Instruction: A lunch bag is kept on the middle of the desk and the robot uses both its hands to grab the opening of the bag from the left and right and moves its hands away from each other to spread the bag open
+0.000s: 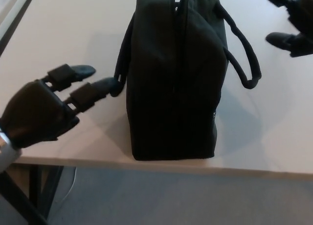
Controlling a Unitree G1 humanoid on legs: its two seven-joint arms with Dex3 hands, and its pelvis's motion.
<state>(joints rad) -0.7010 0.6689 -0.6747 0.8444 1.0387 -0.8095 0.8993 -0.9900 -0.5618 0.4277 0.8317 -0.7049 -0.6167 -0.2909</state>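
Observation:
A black lunch bag [173, 83] stands upright in the middle of the beige desk [58, 39], its top seam running away from me and a strap handle hanging off each side. My left hand [46, 107] hovers at the bag's left, fingers apart and stretched toward the left handle [122, 63], one fingertip close to the handle's lower end. My right hand [293, 24] shows at the top right corner, fingers apart, well off from the right handle [242, 51]. Neither hand holds anything.
The desk's front edge [156, 166] runs just below the bag, with grey floor beneath. A dark desk leg [29, 191] stands at the lower left. A dark strip [14, 19] borders the desk at the far left.

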